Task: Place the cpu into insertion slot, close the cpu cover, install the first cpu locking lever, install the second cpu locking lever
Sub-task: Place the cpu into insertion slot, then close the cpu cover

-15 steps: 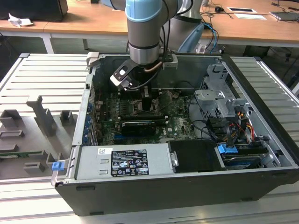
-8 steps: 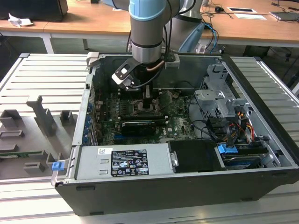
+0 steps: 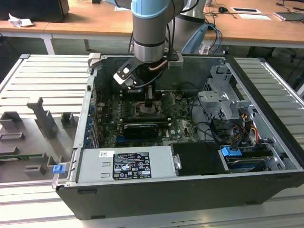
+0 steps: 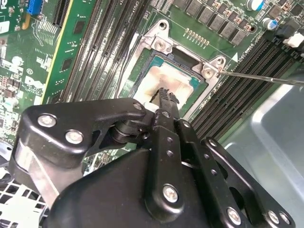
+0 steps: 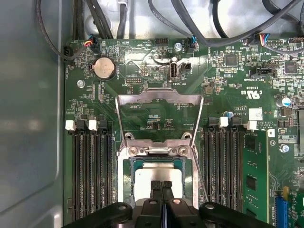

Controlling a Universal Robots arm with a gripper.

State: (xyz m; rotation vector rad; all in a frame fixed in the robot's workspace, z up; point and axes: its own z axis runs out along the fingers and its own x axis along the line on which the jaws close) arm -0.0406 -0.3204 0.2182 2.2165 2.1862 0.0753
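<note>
The cpu [image 5: 159, 172] lies flat in the insertion slot [image 5: 121, 171], its tan-silver face smeared pale; the second wrist view shows the cpu [image 4: 166, 76] inside the slot's silver rim [image 4: 159, 38]. The cpu cover [image 5: 159, 95] is swung open, away from the slot on its hinge, its cut-out framing bare board. My gripper [image 5: 161, 183] hangs just over the chip's near edge with its black fingers pressed together and nothing between them; it is also seen from the side [image 4: 166, 95] and over the board [image 3: 148, 103]. A thin locking lever [image 4: 261, 77] sticks out unlatched beside the slot [image 5: 199, 175].
Black memory slots [image 5: 90, 171] flank the socket, with a green memory module [image 5: 254, 175] beside them. Cables [image 5: 223, 33] run along the board's far edge. The case holds a power supply [image 3: 126, 164] and drive cage [image 3: 223, 102]. A grey fixture tray [image 3: 38, 133] sits at the exterior view's left.
</note>
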